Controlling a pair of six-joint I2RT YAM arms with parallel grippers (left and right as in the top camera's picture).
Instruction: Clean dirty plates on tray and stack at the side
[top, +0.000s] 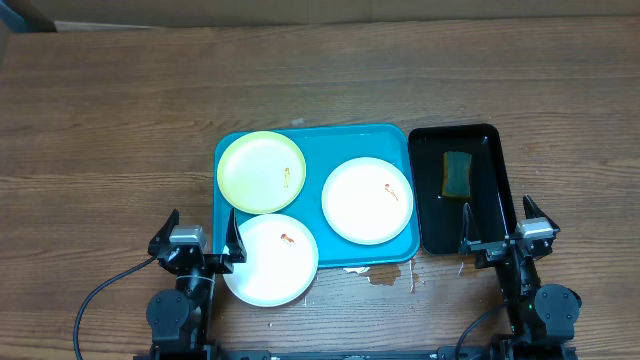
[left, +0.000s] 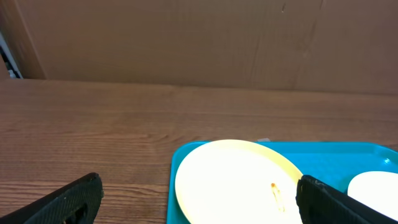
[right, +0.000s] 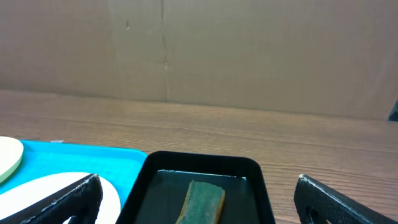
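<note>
Cleaning not begun. The left pincer (top: 201, 222) and right pincer (top: 497, 212) stand spread wide, empty. Three dirty plates (top: 367, 200) lie on the tray (top: 330, 145), one overhanging its near rim. Next move likely requires the right pincer to collect the sponge (top: 458, 173) from the black tray (top: 450, 225).

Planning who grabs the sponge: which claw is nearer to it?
Right. The right claw sits at the black tray's near end, close to the sponge; the left claw is across the blue tray, at its near left corner.
</note>
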